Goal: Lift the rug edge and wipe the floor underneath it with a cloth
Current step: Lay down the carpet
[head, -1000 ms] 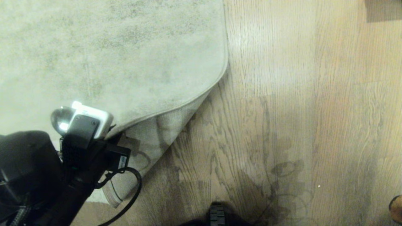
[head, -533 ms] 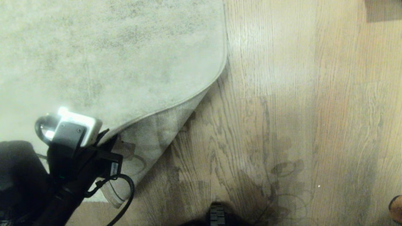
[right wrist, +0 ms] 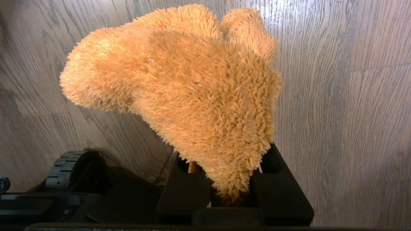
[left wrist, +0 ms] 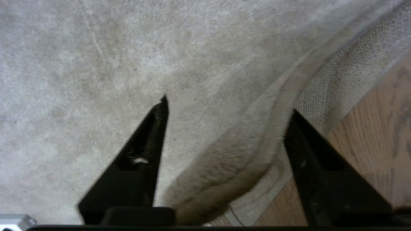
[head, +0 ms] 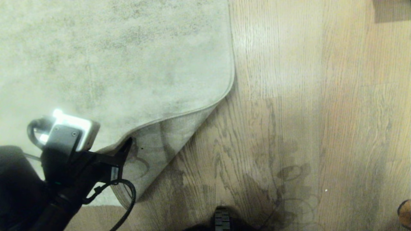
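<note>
The pale grey rug [head: 112,57] fills the upper left of the head view. Its near corner is curled up, so the rug edge [head: 179,114] stands off the floor [head: 289,112] and the beige backing [head: 167,141] shows below it. My left gripper [head: 123,152] is at that corner, open. In the left wrist view the rug edge [left wrist: 282,96] runs loose between the spread jaws of the left gripper [left wrist: 228,106]: one finger over the pile, the other by the backing. My right gripper [right wrist: 229,173] is shut on the orange fuzzy cloth [right wrist: 192,80], held above the floor [right wrist: 337,96].
A dark part of my base [head: 221,221] shows at the bottom middle, and a black wheel [right wrist: 70,166] sits beside the right gripper. A darker brown patch [head: 391,9] fills the top right corner. An orange-brown bit [head: 405,213] peeks in at the right edge.
The left gripper has opened and let go of the rug edge, drawing back a little toward the lower left. The lifted corner has sagged lower. The right arm has not moved.
</note>
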Controlling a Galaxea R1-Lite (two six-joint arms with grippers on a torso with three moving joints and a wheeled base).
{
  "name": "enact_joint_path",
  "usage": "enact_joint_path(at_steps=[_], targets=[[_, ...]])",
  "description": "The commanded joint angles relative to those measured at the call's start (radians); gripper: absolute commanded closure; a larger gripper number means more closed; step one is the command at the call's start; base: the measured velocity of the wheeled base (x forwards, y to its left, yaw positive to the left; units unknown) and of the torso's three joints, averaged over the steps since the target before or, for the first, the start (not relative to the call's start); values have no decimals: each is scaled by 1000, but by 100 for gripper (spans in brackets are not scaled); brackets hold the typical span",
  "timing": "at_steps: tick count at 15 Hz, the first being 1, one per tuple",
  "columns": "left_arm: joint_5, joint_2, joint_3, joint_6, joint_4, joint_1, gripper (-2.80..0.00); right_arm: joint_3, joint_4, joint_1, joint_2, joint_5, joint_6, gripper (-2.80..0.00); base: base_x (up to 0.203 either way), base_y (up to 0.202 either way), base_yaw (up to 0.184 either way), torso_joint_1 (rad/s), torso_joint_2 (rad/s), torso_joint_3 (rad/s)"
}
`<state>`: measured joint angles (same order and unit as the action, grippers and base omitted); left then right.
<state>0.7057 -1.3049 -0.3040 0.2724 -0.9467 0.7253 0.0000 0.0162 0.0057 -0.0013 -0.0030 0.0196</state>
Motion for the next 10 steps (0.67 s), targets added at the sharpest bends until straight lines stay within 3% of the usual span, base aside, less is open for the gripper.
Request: enact_joint_path(at_steps=[1,3,7,10], targets=[[4,22,-4,2,-6,7,-280,0,1,0,1,0,0,0,0,0,0,0,0,0],[3,37,-13,1,-6,8,-280,0,1,0,1,0,0,0,0,0,0,0,0,0],[3,50,-43,-84,-6,42,-280,0,1,0,1,0,0,0,0,0,0,0,0,0],[3,50,-43,-101,-6,49,-280,0,1,0,1,0,0,0,0,0,0,0,0,0]])
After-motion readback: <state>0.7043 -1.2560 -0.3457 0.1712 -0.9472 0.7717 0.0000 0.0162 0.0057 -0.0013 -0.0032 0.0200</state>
